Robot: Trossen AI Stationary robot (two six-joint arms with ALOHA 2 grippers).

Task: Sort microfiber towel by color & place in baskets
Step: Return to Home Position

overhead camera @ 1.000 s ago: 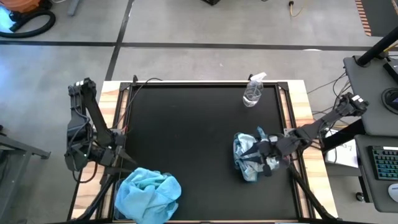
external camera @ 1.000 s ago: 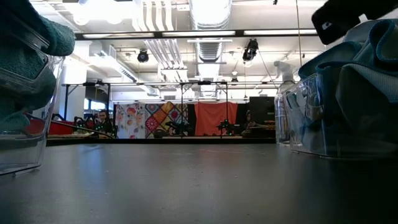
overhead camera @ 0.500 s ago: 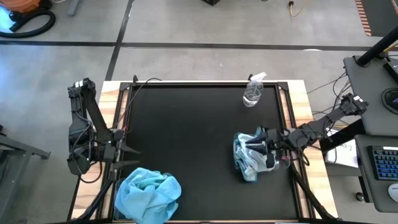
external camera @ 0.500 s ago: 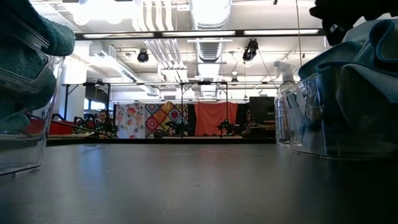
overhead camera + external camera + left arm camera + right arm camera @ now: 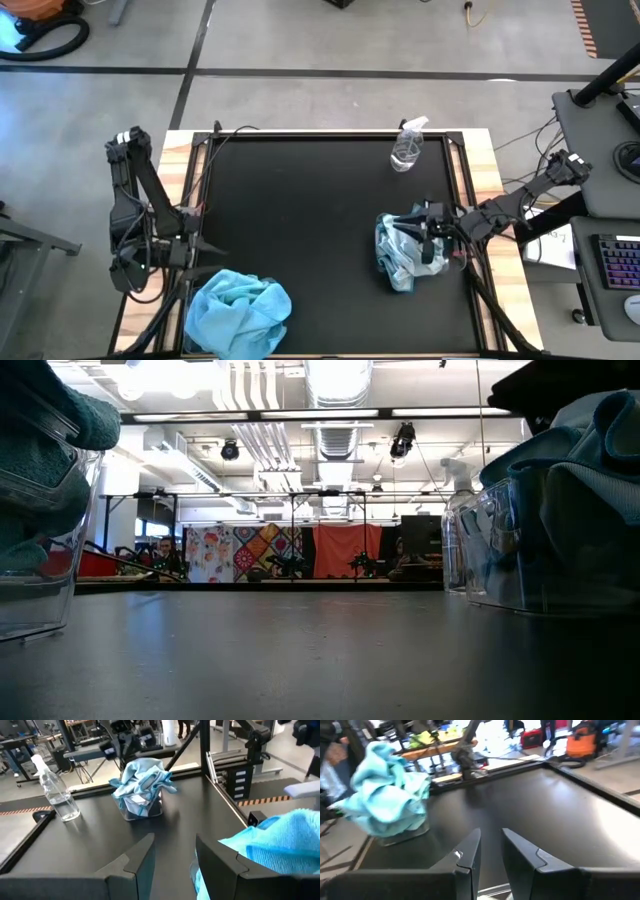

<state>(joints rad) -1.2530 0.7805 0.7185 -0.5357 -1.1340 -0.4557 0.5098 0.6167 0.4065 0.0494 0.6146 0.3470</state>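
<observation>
Two clear baskets stand on the black table. The one by the right edge (image 5: 398, 258) holds pale light-blue towels (image 5: 142, 782), heaped above its rim (image 5: 560, 510). The one at the near left corner is piled with bright turquoise towels (image 5: 238, 308), which also show in the right wrist view (image 5: 387, 802). My right gripper (image 5: 420, 232) hovers mostly shut over the far right part of the pale-towel basket and holds nothing (image 5: 491, 845). My left gripper (image 5: 212, 248) waits open at the table's left edge, just beyond the turquoise pile (image 5: 172, 855).
A small clear spray bottle (image 5: 407, 148) stands near the far edge, right of centre (image 5: 57, 795). The black mat's middle (image 5: 300, 220) lies between the two baskets. Wooden borders and rails frame the table. The room beyond holds stands and benches.
My right gripper is still above the pale towels, rising and moving toward the table's right and far side; in the low view it still shows at the top right. The pale towels stay heaped in their basket.
</observation>
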